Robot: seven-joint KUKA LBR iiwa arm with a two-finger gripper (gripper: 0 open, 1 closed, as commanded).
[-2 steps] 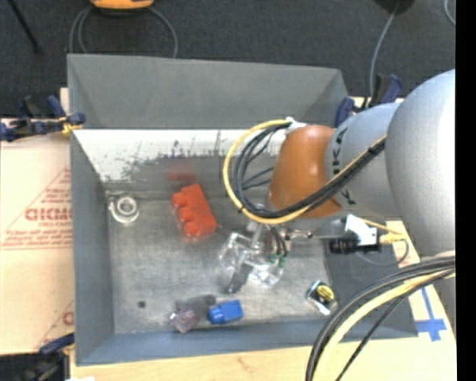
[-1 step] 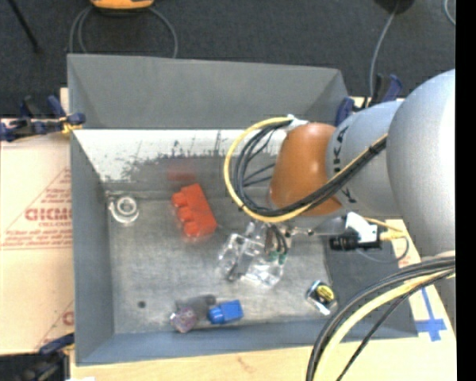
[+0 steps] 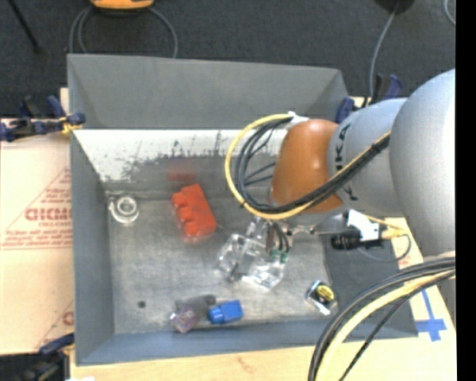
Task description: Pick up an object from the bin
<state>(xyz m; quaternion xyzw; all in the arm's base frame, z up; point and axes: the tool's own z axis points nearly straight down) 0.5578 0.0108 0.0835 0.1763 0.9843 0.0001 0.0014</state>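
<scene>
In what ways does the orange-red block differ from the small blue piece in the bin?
The orange-red block is clearly larger than the small blue piece. The block lies alone toward the back of the bin, while the blue piece lies near the front wall, next to a small grey-purple thing. Both are blocky and rest loose on the bin floor.
</scene>
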